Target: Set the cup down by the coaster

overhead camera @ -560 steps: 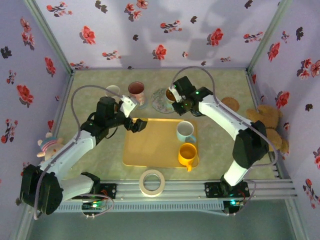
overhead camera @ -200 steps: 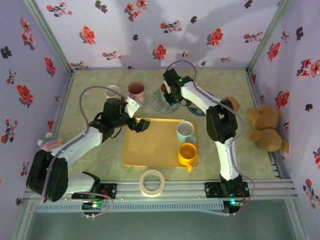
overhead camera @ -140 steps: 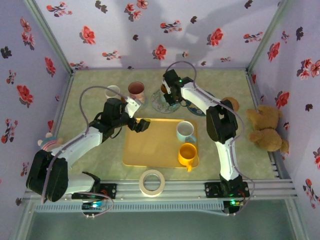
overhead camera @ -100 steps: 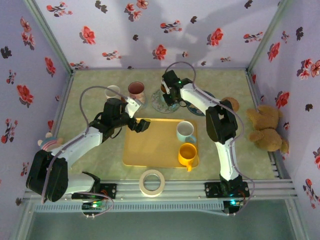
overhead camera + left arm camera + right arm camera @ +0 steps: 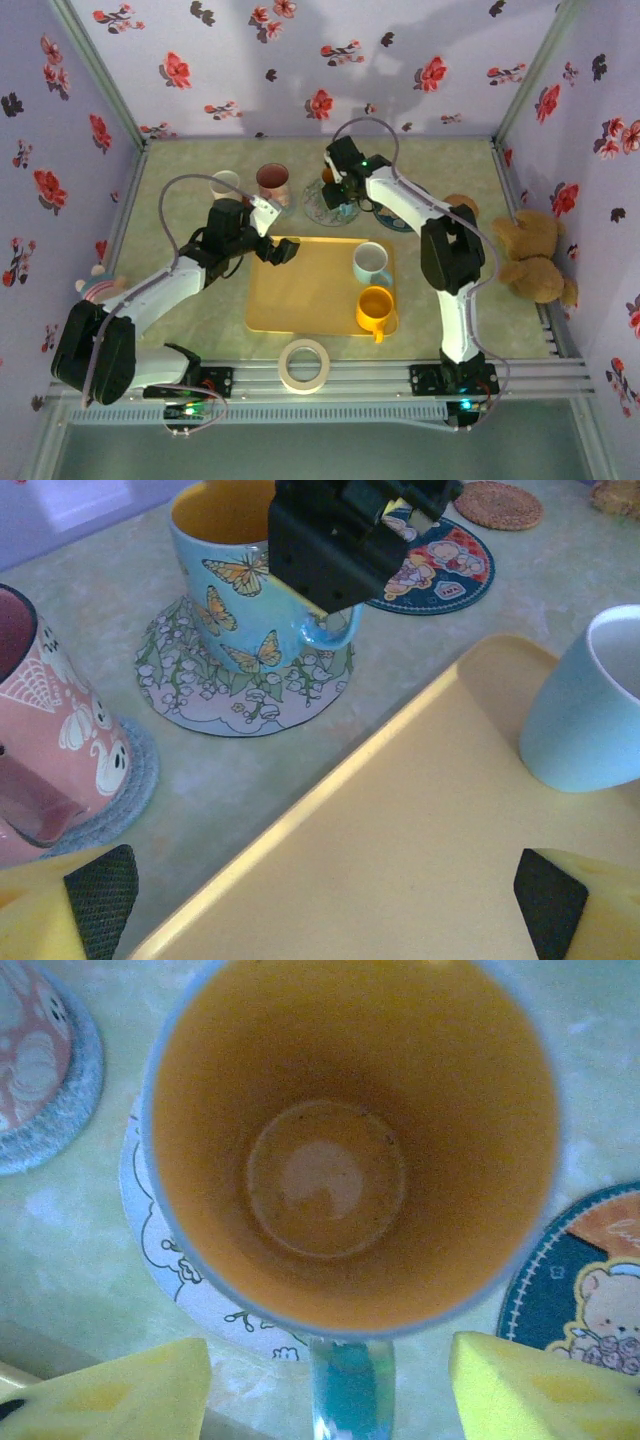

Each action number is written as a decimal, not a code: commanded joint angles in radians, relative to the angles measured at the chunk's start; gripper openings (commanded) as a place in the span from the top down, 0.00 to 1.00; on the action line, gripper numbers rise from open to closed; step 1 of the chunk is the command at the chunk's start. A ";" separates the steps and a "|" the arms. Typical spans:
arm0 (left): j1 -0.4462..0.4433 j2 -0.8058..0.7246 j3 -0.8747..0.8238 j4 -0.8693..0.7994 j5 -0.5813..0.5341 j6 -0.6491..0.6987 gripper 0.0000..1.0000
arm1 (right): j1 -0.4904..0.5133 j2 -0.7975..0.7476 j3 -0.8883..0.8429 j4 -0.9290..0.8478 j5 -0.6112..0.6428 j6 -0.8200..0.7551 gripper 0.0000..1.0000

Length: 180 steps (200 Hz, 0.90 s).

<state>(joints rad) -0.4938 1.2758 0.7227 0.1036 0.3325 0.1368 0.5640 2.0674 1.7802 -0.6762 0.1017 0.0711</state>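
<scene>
R end effector (image 5: pixel 328 1385) released butterfly cup (image 5: pixel 240 600) on floral coaster (image 5: pixel 190 695), pink mug (image 5: pixel 45 730) adj, L end effector (image 5: pixel 325 895) spread wide

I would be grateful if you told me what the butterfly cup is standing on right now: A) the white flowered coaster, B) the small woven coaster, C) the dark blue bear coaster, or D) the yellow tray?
A: in the left wrist view the butterfly cup stands upright on the white flowered coaster, whose printed edge shows in front of and beside the cup's base.
</scene>
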 commanded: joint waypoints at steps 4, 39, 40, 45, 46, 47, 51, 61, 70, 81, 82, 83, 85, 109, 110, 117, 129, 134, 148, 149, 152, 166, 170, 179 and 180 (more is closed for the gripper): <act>-0.006 -0.025 0.011 0.036 -0.019 -0.001 0.00 | 0.008 -0.075 -0.027 0.000 0.009 0.024 0.27; -0.007 -0.054 0.060 -0.028 -0.046 0.018 0.00 | 0.010 -0.128 -0.025 -0.030 0.012 0.022 0.09; -0.007 -0.056 0.061 -0.027 -0.048 0.018 0.00 | 0.011 -0.131 -0.026 -0.031 0.012 0.022 0.08; -0.007 -0.064 0.063 -0.027 -0.050 0.018 0.00 | 0.011 -0.142 -0.028 -0.035 0.015 0.021 0.05; -0.007 -0.065 0.064 -0.026 -0.049 0.018 0.00 | 0.010 -0.144 -0.027 -0.035 0.016 0.021 0.04; -0.006 -0.067 0.065 -0.026 -0.050 0.018 0.00 | 0.010 -0.147 -0.029 -0.035 0.016 0.021 0.04; -0.008 -0.072 0.068 -0.029 -0.050 0.018 0.00 | 0.011 -0.156 -0.031 -0.037 0.019 0.020 0.01; -0.009 -0.082 0.080 -0.042 -0.048 0.021 0.00 | 0.010 -0.180 -0.038 -0.044 0.023 0.016 0.00; -0.010 -0.092 0.094 -0.062 -0.045 0.031 0.00 | 0.010 -0.204 -0.042 -0.049 0.027 0.013 0.00; -0.014 -0.097 0.112 -0.094 -0.045 0.045 0.00 | 0.011 -0.234 -0.054 -0.055 0.027 0.010 0.00; -0.015 -0.098 0.113 -0.096 -0.045 0.045 0.00 | 0.010 -0.237 -0.055 -0.055 0.027 0.010 0.00; -0.015 -0.100 0.115 -0.098 -0.045 0.046 0.00 | 0.011 -0.241 -0.056 -0.055 0.027 0.010 0.00; -0.015 -0.101 0.118 -0.102 -0.045 0.048 0.00 | 0.011 -0.248 -0.059 -0.055 0.027 0.010 0.00; -0.026 -0.114 0.136 -0.117 -0.040 0.053 0.00 | 0.011 -0.325 -0.096 -0.058 0.036 0.012 0.00; -0.028 -0.114 0.136 -0.117 -0.040 0.053 0.00 | 0.010 -0.328 -0.097 -0.059 0.036 0.012 0.00; -0.031 -0.117 0.139 -0.117 -0.039 0.053 0.00 | 0.011 -0.350 -0.109 -0.061 0.034 0.010 0.00; -0.038 -0.117 0.145 -0.121 -0.037 0.055 0.00 | 0.011 -0.392 -0.135 -0.064 0.033 0.008 0.00; -0.042 -0.116 0.148 -0.124 -0.035 0.056 0.00 | 0.011 -0.409 -0.146 -0.066 0.031 0.005 0.00; -0.053 -0.115 0.160 -0.149 -0.032 0.068 0.00 | 0.009 -0.450 -0.159 -0.099 0.021 -0.010 0.00; -0.053 -0.115 0.161 -0.152 -0.031 0.069 0.00 | 0.009 -0.452 -0.160 -0.102 0.021 -0.011 0.00; -0.056 -0.116 0.164 -0.158 -0.032 0.072 0.00 | 0.010 -0.459 -0.160 -0.112 0.019 -0.016 0.00; -0.066 -0.120 0.175 -0.188 -0.023 0.082 0.00 | 0.008 -0.494 -0.163 -0.169 0.016 -0.039 0.00; -0.068 -0.122 0.177 -0.196 -0.021 0.084 0.00 | 0.006 -0.504 -0.167 -0.181 0.016 -0.044 0.00; -0.075 -0.123 0.179 -0.208 -0.017 0.086 0.00 | 0.004 -0.529 -0.176 -0.207 0.014 -0.054 0.00; -0.076 -0.123 0.179 -0.210 -0.017 0.086 0.00 | 0.004 -0.532 -0.177 -0.210 0.014 -0.055 0.00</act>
<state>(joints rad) -0.5507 1.1751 0.8627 -0.0437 0.2977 0.1871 0.5697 1.6035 1.6310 -0.7742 0.1127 0.0616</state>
